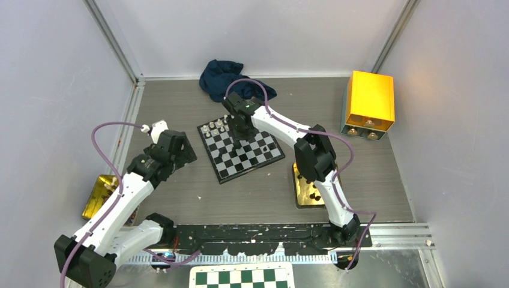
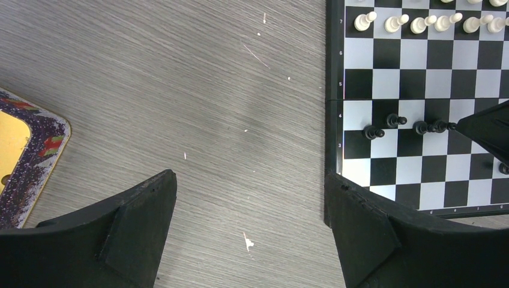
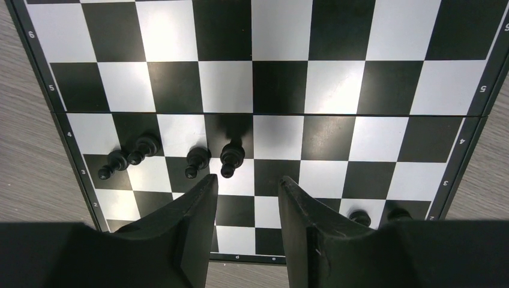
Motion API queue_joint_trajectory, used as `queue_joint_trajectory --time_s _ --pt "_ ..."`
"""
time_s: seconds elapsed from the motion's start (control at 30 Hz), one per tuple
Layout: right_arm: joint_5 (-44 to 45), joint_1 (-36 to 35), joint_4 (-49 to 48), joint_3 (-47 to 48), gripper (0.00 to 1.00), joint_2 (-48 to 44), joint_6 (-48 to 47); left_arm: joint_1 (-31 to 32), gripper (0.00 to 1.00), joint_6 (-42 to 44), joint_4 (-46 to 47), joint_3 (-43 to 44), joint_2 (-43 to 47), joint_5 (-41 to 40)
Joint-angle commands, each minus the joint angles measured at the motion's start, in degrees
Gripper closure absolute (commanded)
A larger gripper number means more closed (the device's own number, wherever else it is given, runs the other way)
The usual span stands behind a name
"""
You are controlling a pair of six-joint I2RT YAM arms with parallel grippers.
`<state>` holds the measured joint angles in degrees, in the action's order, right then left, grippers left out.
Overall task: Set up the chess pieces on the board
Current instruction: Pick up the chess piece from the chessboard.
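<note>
Your right hand hovers spread and empty over the board; the nearest black pawn stands just ahead of it.

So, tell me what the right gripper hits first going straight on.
The right gripper likely meets the board first, on bare squares beside a black piece; depth unclear.
</note>
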<state>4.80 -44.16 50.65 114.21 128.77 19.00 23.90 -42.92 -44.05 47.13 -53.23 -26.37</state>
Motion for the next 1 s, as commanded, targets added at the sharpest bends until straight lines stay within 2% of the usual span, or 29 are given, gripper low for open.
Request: queue_joint_trajectory --time_s 0.0,0.57,0.97 --pt "-0.7 -0.4 -0.6 2.8 0.53 0.7 0.2 0.1 0.06 1.0 0.7 1.2 1.4 -1.2" --pt "-1.4 -0.5 -0.5 4.4 0.55 2.4 0.3 0.4 0.06 1.4 1.0 1.0 1.1 -1.8" --pt "-2.2 -0.5 0.0 5.3 0.61 3.5 0.3 0.4 0.06 1.5 1.1 0.8 1.0 -2.2"
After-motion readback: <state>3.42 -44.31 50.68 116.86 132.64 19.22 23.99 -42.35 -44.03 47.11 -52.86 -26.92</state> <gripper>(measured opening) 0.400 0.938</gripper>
